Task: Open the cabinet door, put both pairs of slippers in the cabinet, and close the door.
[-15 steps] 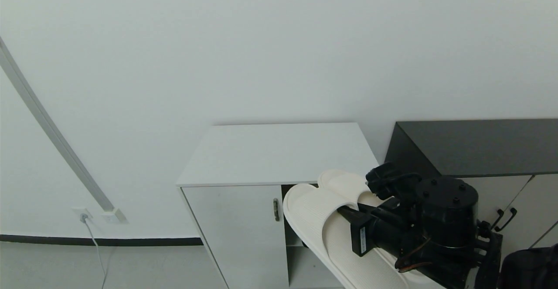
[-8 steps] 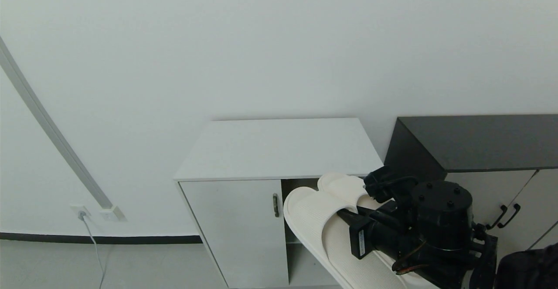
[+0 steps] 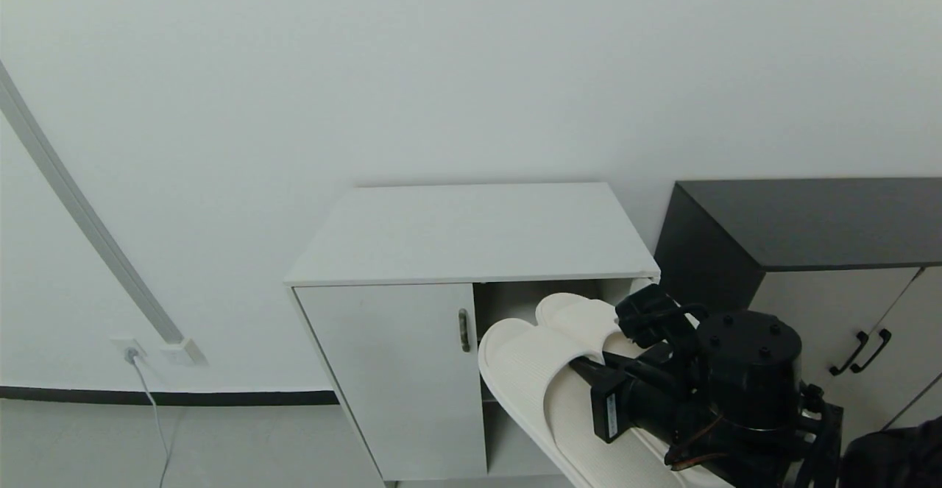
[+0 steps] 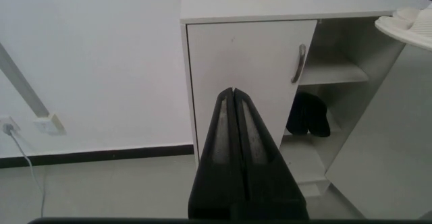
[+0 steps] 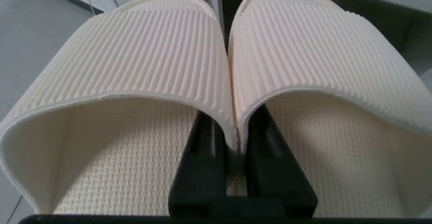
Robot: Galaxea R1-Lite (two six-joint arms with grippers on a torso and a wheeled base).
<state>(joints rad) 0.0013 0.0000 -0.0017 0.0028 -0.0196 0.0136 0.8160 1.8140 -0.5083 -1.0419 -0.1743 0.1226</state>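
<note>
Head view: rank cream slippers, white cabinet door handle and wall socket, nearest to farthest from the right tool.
1. Cream slippers: held in the right tool.
2. Door handle: just left of them, on the closed door.
3. Wall socket: far to the left.

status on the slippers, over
Right end effector shut on cream slippers, at the open cabinet. Left end effector shut, empty. Dark pair already inside. Nothing seen in the way.

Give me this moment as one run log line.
right gripper: shut on cream slippers, before open cabinet | left gripper: shut, empty | inside: dark item | door: open
</note>
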